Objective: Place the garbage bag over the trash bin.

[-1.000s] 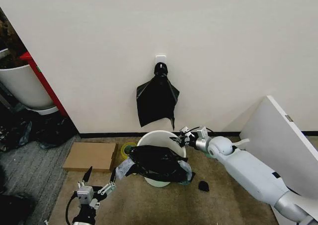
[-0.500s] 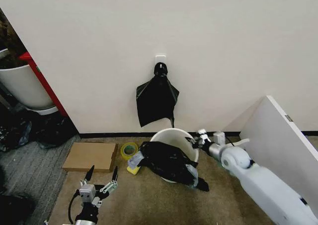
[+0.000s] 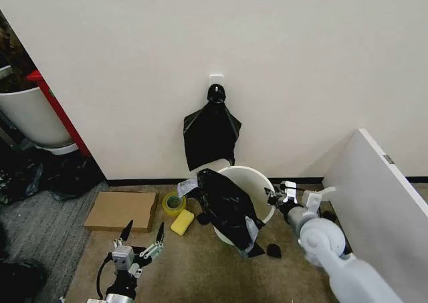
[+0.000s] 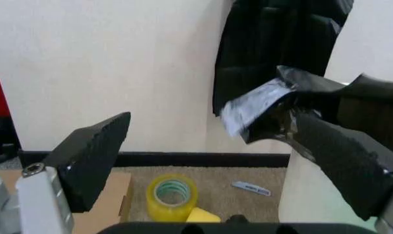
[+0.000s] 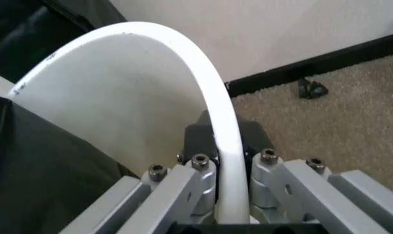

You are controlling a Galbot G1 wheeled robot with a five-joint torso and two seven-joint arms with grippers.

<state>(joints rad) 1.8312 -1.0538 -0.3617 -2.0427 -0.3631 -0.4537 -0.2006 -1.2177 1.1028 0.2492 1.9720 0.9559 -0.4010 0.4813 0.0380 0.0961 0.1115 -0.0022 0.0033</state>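
The cream-white trash bin stands on the carpet near the wall, tipped a little. My right gripper is shut on its right rim; in the right wrist view the white rim runs between that gripper's fingers. The glossy black garbage bag is draped over the bin's left rim and hangs down its outer side. My left gripper is low at the front left, open and apart from the bin. Between its spread fingers the left wrist view shows the garbage bag and the bin's wall.
A knotted bunch of black bags hangs from a wall hook behind the bin. A yellow tape roll, a yellow sponge and flat cardboard lie to the left. A black scrap is beside the bin, a white panel leans at right.
The right gripper has dragged the bin to the right by its rim. The bag went with it and now hangs over the left rim instead of lying across the front. The left gripper shifted slightly right.
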